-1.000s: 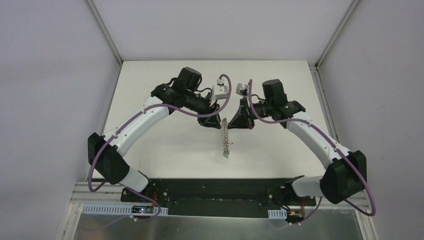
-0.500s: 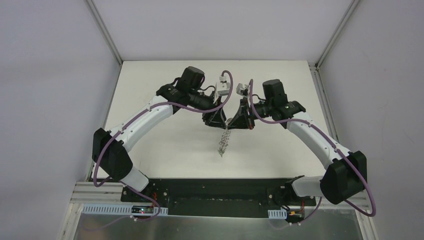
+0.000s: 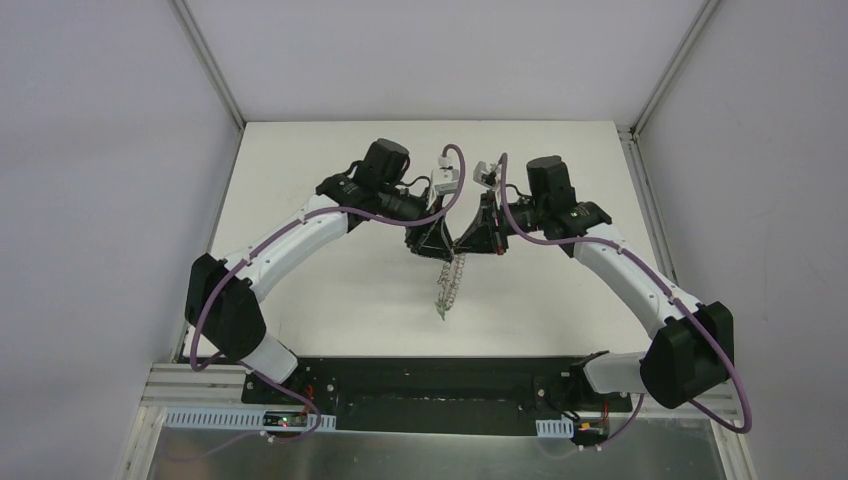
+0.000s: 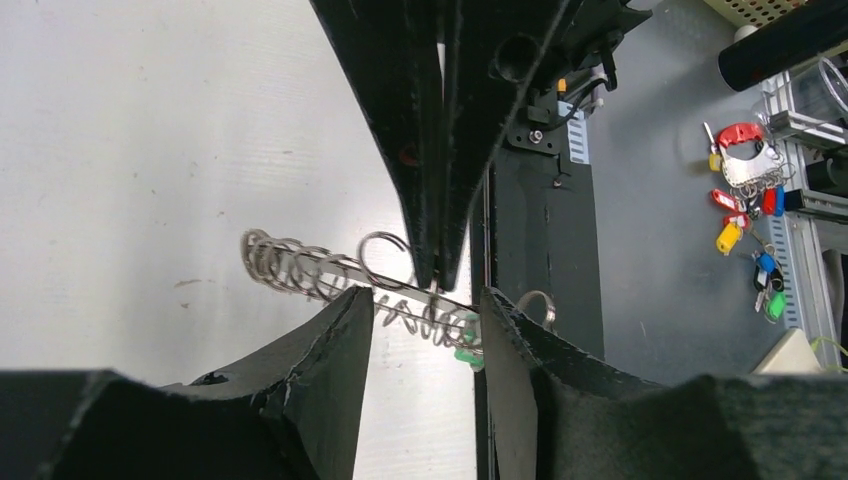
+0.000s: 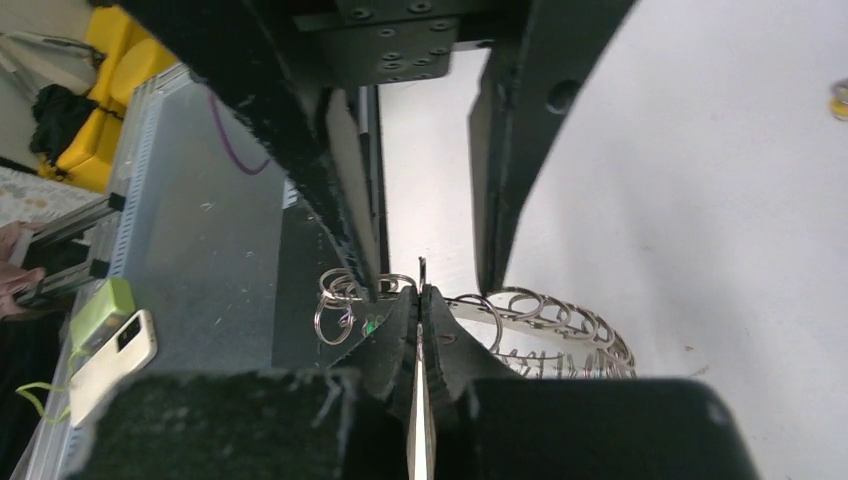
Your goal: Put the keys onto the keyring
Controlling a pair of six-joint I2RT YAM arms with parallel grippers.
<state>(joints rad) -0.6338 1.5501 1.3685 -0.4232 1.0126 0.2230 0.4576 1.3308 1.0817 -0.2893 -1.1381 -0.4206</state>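
The keyring point(image 3: 450, 285) hangs on edge above the white table, a dark flat band fringed with silver wire loops point(image 5: 560, 315). My right gripper point(image 5: 420, 292) is shut on its band near the top, also seen from the left wrist point(image 4: 430, 275). My left gripper point(image 4: 427, 300) faces it with the jaws apart, and the band crosses the gap between them. A green key point(image 4: 467, 352) dangles from the loops by the left gripper's right-hand finger point(image 4: 520, 340). A small yellow-gold object point(image 5: 838, 98) lies on the table at the right edge of the right wrist view. From above, both grippers point(image 3: 452, 240) meet tip to tip.
The black base rail point(image 3: 430, 385) runs along the table's near edge. Beyond it, off the table, lie a bunch of coloured key tags point(image 4: 745, 190) and a phone beside a green block point(image 5: 110, 330). Grey walls stand at the left, right and back.
My left gripper has moved slightly right, closer to the right gripper, and its jaws have opened slightly wider. The keyring's lower end has swung slightly left. The right arm has stayed put.
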